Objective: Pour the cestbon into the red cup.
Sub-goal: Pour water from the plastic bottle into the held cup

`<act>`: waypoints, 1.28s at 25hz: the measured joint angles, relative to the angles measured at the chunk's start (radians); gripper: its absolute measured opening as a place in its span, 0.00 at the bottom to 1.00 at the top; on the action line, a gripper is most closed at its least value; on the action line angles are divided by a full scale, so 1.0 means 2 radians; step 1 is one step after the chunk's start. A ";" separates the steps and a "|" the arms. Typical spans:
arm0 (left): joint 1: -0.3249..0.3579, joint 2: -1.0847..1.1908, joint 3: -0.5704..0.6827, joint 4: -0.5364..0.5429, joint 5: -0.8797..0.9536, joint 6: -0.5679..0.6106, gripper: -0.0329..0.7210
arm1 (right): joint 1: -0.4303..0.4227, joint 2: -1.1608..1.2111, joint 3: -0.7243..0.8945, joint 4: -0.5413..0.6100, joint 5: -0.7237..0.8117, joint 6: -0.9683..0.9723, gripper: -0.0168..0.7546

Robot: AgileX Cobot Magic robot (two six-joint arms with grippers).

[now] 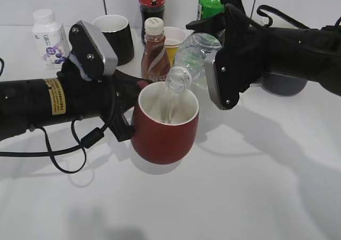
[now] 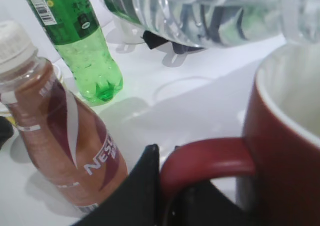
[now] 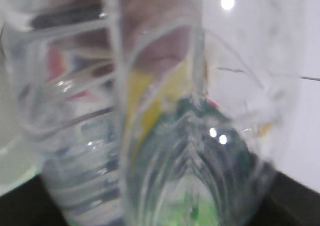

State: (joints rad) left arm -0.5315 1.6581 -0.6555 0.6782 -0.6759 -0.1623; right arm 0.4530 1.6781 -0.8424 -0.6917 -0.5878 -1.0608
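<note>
Red cup (image 1: 164, 129) is held up above the white desk (image 1: 250, 187), its handle pinched tight in the left claw (image 1: 127, 124). Right claw (image 1: 216, 64) holds the tipped water bottle (image 1: 193, 56), and water runs into the cup.

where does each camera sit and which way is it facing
exterior: in front, slanting down at the red cup, both arms in view, right gripper tipping the cestbon.
left wrist: low beside the cup, left gripper on its handle.
right wrist: pressed against the bottle; gripper edges barely visible.
shared: cestbon in all three views.
</note>
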 joint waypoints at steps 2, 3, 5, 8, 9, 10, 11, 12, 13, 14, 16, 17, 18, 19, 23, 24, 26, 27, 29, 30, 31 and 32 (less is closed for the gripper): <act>0.000 0.000 0.000 0.004 0.000 0.000 0.10 | 0.000 0.000 0.000 0.000 -0.004 -0.004 0.64; 0.000 0.001 0.000 0.004 0.000 0.000 0.10 | 0.000 0.000 0.000 0.000 -0.005 -0.009 0.64; 0.000 0.006 0.000 0.005 -0.001 0.000 0.10 | 0.000 0.000 0.000 0.000 -0.005 -0.015 0.64; 0.000 0.012 0.000 0.013 0.003 0.000 0.10 | 0.000 0.000 0.000 0.000 -0.005 -0.018 0.64; 0.000 0.013 0.000 0.016 0.002 0.000 0.10 | 0.000 0.000 0.000 0.000 -0.005 -0.024 0.64; 0.000 0.013 0.000 0.017 0.000 0.000 0.10 | 0.000 0.000 0.000 0.000 -0.005 -0.029 0.64; 0.000 0.015 -0.001 0.018 -0.001 0.000 0.10 | 0.000 0.000 0.000 0.002 -0.006 -0.033 0.64; 0.000 0.015 -0.001 0.019 -0.001 0.000 0.10 | 0.000 0.000 0.000 0.005 -0.006 -0.039 0.64; 0.000 0.015 -0.001 0.019 -0.001 0.000 0.10 | 0.000 0.000 0.000 0.009 -0.006 -0.046 0.64; 0.000 0.015 -0.001 0.020 -0.001 0.000 0.10 | 0.000 0.000 0.000 0.013 -0.006 -0.052 0.64; 0.000 0.015 -0.001 0.020 -0.001 0.000 0.10 | 0.000 0.000 0.000 0.016 -0.007 -0.059 0.64; 0.000 0.015 -0.001 0.020 -0.001 0.000 0.10 | 0.000 0.000 0.000 0.017 -0.009 -0.061 0.64; 0.000 0.015 -0.001 0.021 -0.001 0.000 0.10 | 0.000 0.000 0.000 0.018 -0.011 -0.063 0.64; 0.000 0.015 -0.001 0.021 -0.001 0.000 0.10 | 0.000 0.000 0.000 0.019 -0.014 -0.064 0.64; 0.000 0.015 -0.001 0.021 -0.001 0.000 0.10 | 0.000 0.000 -0.001 0.019 -0.030 -0.066 0.64; 0.000 0.015 -0.001 0.021 -0.001 0.000 0.10 | 0.000 0.000 -0.001 0.019 -0.032 -0.067 0.64; 0.000 0.015 -0.001 0.021 -0.001 0.000 0.10 | 0.000 0.000 -0.001 0.019 -0.032 -0.073 0.64; 0.000 0.015 -0.001 0.021 -0.001 0.000 0.10 | 0.000 0.000 -0.002 0.019 -0.033 -0.078 0.64; 0.000 0.015 -0.001 0.021 -0.001 0.000 0.10 | 0.000 0.000 -0.002 0.019 -0.035 -0.083 0.64; 0.000 0.015 -0.001 0.021 -0.001 0.000 0.10 | 0.000 0.000 -0.002 0.019 -0.035 -0.085 0.64; 0.000 0.015 -0.001 0.021 -0.001 0.000 0.10 | 0.000 0.000 -0.002 0.019 -0.036 -0.086 0.64; 0.000 0.015 -0.001 0.021 -0.001 0.000 0.10 | 0.000 0.000 -0.002 0.021 -0.036 -0.087 0.64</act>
State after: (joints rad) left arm -0.5315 1.6886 -0.6566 0.7211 -0.6775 -0.1623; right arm 0.4530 1.6781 -0.8465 -0.6498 -0.6606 -1.2354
